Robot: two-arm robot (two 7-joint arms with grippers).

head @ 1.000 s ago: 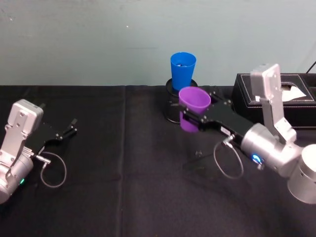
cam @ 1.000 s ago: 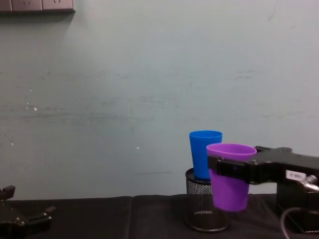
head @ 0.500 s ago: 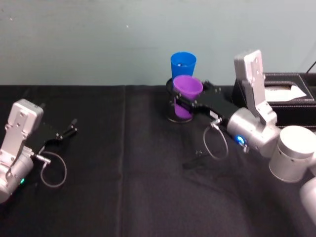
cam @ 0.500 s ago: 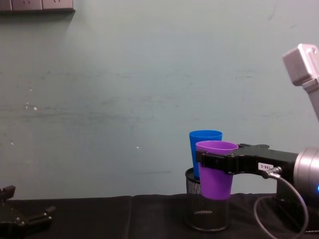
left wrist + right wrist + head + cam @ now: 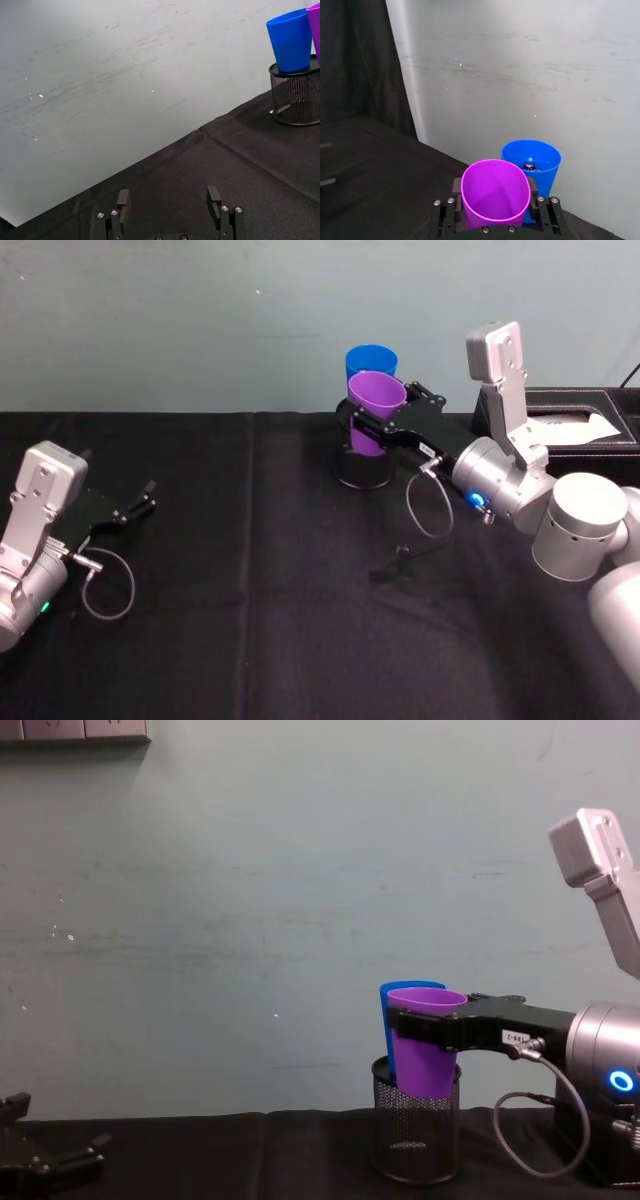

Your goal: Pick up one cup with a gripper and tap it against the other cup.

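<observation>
My right gripper (image 5: 377,427) is shut on the purple cup (image 5: 375,408), holding it upright in the air. The purple cup (image 5: 424,1055) hangs right in front of the blue cup (image 5: 386,1020), its side against the blue one as far as I can tell. The blue cup (image 5: 366,359) stands on a black wire-mesh cylinder (image 5: 358,468). From the right wrist, the purple cup (image 5: 495,197) sits between the fingers (image 5: 456,189) with the blue cup (image 5: 541,161) just behind. My left gripper (image 5: 140,504) rests open at the table's left, far from both cups.
A black tissue box (image 5: 585,425) with a white tissue stands at the back right, beside my right arm. The wall rises directly behind the mesh cylinder (image 5: 415,1135). Black cloth (image 5: 250,590) covers the table between the arms.
My right gripper has carried the purple cup back and upward, from in front of the mesh cylinder to right up against the blue cup. The left arm has not moved.
</observation>
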